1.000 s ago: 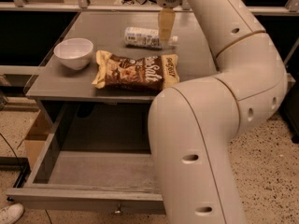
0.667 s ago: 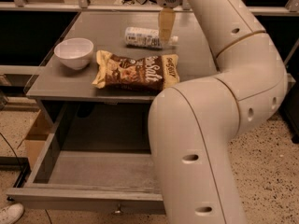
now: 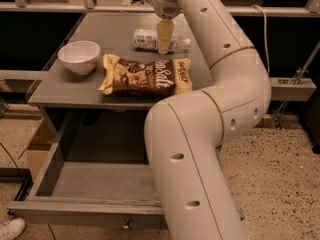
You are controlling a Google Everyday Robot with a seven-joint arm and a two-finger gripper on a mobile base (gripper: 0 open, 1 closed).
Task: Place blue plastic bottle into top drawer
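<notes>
claw [image 3: 164,44]: at blue plastic bottle [image 3: 145,38] — spread or pinching, cannot tell
bottle: lying on tabletop [image 3: 60,90], 12 o'clock of chip bag [image 3: 145,76]
change: none — not lifted
top drawer [image 3: 90,207]: open, 6 o'clock

Gripper [image 3: 163,48], seen as matt tan plastic, is held over the blue plastic bottle [image 3: 145,38] at the far side of the table [image 3: 65,90]. Bottle is noted as clear glossy plastic, pale label. Arm [image 3: 200,134] shell is logged as smooth cream plastic with a slight sheen. Table and top drawer [image 3: 75,215]: matt grey, smooth. Chip bag [image 3: 145,76]: crinkled glossy film. Bowl [image 3: 79,56]: glossy white. Floor [image 3: 280,184]: speckled stone.
</notes>
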